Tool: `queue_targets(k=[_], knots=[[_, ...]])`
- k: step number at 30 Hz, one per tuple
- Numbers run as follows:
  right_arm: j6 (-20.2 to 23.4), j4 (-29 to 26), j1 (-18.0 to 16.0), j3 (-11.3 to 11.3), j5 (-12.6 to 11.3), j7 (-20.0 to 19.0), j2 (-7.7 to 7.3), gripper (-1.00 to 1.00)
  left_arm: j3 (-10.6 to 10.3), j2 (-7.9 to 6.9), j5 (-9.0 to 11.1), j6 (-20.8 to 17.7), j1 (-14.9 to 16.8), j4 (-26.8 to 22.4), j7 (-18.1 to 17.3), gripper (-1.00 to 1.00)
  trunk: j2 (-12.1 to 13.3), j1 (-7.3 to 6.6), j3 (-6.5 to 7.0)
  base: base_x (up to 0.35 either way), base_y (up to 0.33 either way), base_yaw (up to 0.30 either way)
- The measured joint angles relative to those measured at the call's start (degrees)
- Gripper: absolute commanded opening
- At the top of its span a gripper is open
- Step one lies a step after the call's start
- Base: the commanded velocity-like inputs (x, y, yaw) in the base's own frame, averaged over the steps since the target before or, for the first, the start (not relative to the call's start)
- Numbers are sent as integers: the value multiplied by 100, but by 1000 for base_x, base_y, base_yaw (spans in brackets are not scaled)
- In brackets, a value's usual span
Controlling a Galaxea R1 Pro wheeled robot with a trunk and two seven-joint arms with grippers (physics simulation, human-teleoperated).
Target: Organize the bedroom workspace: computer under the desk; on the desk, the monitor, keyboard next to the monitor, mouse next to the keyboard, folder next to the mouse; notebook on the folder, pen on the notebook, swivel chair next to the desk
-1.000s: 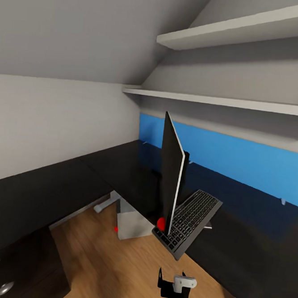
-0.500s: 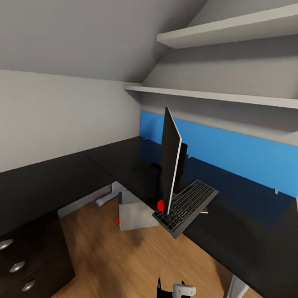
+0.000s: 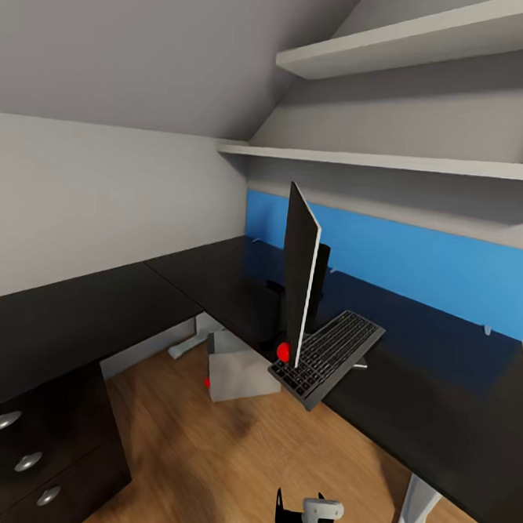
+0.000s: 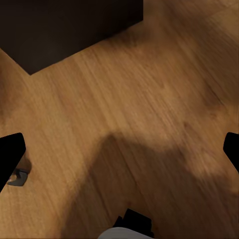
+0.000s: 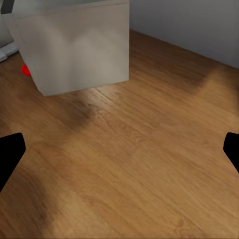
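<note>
Standing on a black corner desk (image 3: 440, 386) is a thin black monitor (image 3: 297, 284), seen almost from its edge. A dark keyboard (image 3: 329, 356) is leaned up against the foot of the monitor, tilted, with its low end sticking out past the desk's front edge. A small red thing (image 3: 283, 350) is seen just beside the monitor's bottom corner, but what it is cannot be told. A grey box, the computer (image 3: 237, 370), is set on the wooden floor (image 3: 222, 463) under the desk, and a red dot is shown on its side. The same grey computer (image 5: 74, 47) is seen close up in the right wrist view, standing on the wood. A blue strip (image 3: 418, 266) is painted along the wall behind the desk, and two white shelves (image 3: 421, 38) are hung above it. Drawers (image 3: 29, 463) with round silver knobs are fitted under the desk's other wing. A black and white robot part (image 3: 308, 517) is shown at the low edge of the head view. The left gripper (image 4: 119, 154) is held wide open over the bare wood, and nothing is held in it. The right gripper (image 5: 119, 149) is spread wide open too, and it is empty as well.
</note>
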State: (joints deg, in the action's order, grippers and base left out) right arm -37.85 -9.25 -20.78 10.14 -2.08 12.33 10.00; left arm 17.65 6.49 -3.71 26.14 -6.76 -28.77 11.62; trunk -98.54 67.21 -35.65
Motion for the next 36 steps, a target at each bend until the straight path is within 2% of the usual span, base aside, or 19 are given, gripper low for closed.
queue_targets(k=[3,7,9,14,15,17,18,19,20,23,25,26,27,28,29,30,32,33,36], knots=[[-1,-17,0,47,36,-8,0,100,4,5,-1,7,0,-149,-14,100,-120,66,-54,0,0,0],[2,-206,0,237,166,-10,0,100,14,6,-2,5,0,-420,-25,100,-281,154,-125,0,0,0],[24,-779,-2,288,187,4,0,100,17,5,-2,3,0,-477,-27,100,-361,198,-161,0,0,0],[67,-1798,0,354,178,4,0,100,12,12,-1,9,0,-524,-34,100,-562,308,-251,0,0,0],[70,-1970,0,433,176,2,0,100,11,13,-1,9,0,-531,-35,100,-602,329,-269,0,0,0],[53,-2213,1,753,164,1,0,100,11,15,-2,10,1,-564,-35,100,-682,373,-305,0,0,0],[47,-2350,2,1130,-1,10,0,100,11,19,-2,10,-2,-626,-37,100,-722,395,-323,0,0,0],[46,-2373,3,1251,-134,16,0,100,11,22,-1,10,-3,-649,-37,100,-762,417,-341,0,0,0],[50,-2403,4,1470,-372,26,0,100,11,25,-2,10,-5,-688,-36,100,-802,439,-359,0,0,0],[33,-2452,4,2230,-1279,-7,0,100,12,30,-1,9,-13,-772,-38,100,-923,505,-413,0,0,0],[31,-2511,4,2633,-1732,-7,0,100,12,31,-1,10,-15,-794,-39,100,-1003,549,-449,0,0,0],[32,-2606,5,2866,-2071,-7,0,100,12,31,-1,10,-16,-808,-39,100,-1043,571,-467,0,0,0],[14,-2645,4,2950,-2307,-7,0,100,12,32,-1,10,-17,-816,-39,100,-1083,593,-485,0,0,0],[-4,-2654,4,2969,-2390,-7,0,100,12,32,-1,10,-17,-817,-39,100,-1123,615,-503,0,0,0],[-144,-2672,4,3009,-2664,-7,0,100,12,32,-1,9,-17,-821,-39,100,-1163,637,-521,0,0,0],[-331,-2678,4,3027,-2821,-3,0,100,12,32,-1,5,-17,-822,-39,100,-1203,659,-539,0,0,0],[-682,-2682,4,3046,-2931,1,0,100,12,32,-1,3,-17,-823,-39,100,-1284,703,-575,0,0,0],[-1015,-2722,4,3091,-2985,11,0,100,12,32,-1,2,-17,-824,-39,100,-1324,725,-593,0,0,0],[-1134,-2949,4,3121,-3130,32,0,100,14,29,-1,-3,-17,-824,-42,100,-1444,791,-646,0,0,0]])
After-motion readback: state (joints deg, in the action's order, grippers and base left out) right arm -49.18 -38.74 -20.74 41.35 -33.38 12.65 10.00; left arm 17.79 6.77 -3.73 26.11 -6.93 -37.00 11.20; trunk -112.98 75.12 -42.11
